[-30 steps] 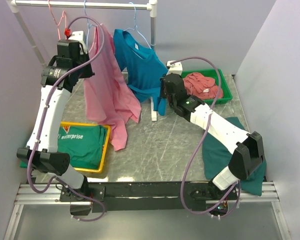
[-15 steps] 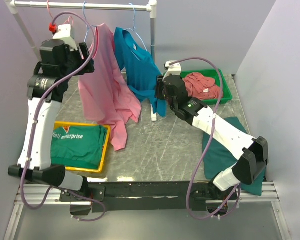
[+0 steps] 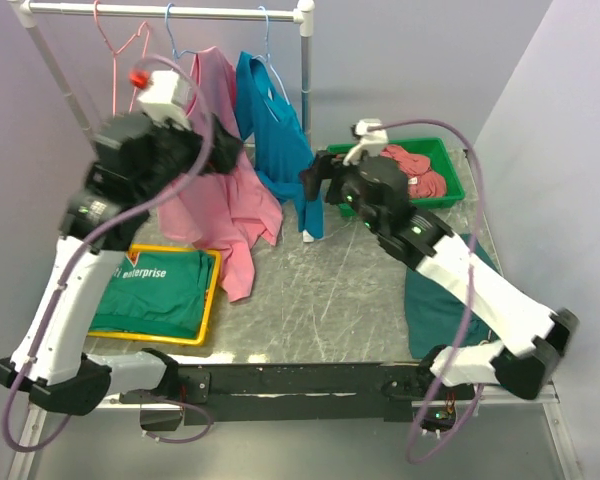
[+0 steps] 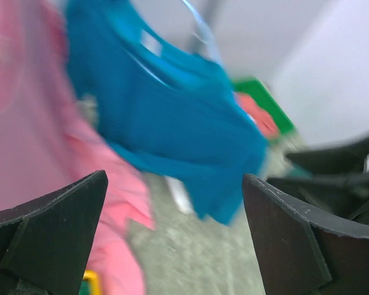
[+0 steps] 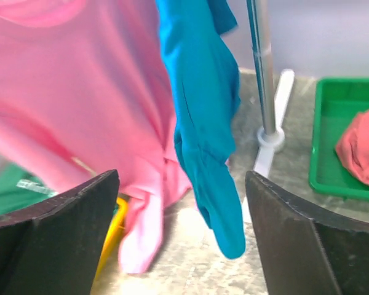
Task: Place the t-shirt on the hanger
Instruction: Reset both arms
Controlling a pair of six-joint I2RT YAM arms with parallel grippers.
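Grey, veined, marble-like stone makes up the table (image 3: 320, 290), and a white rack (image 3: 180, 12) stands along its far edge with its rail overhead. The bright pink t-shirt (image 3: 220, 200) hangs from that rail near the far-left corner on the light-blue wire hanger (image 3: 170, 35). It is bunched and lopsided, with its hem trailing down to the table. How the wire sits inside the collar cannot be told. Just to its right a teal-blue shirt (image 3: 275, 140) hangs on a second blue hanger (image 3: 268, 40), one sleeve dangling by the rack's upright post. A dark teal cloth (image 3: 430, 300) lies by the right edge. A yellow tray (image 3: 212, 300) near the left edge holds a folded green shirt (image 3: 155, 290). A green bin (image 3: 430, 201) at the far-right corner holds a crumpled dusty-rose garment (image 3: 415, 170).

The left end effector (image 4: 174, 179) is raised beside the t-shirt with its jaws spread wide and nothing between them. Its camera is blurred. The right end effector (image 5: 181, 178) is also spread wide and empty, level with the teal sleeve and facing both hanging shirts. An empty salmon-pink hanger (image 3: 120, 50) hangs at the rail's left end.
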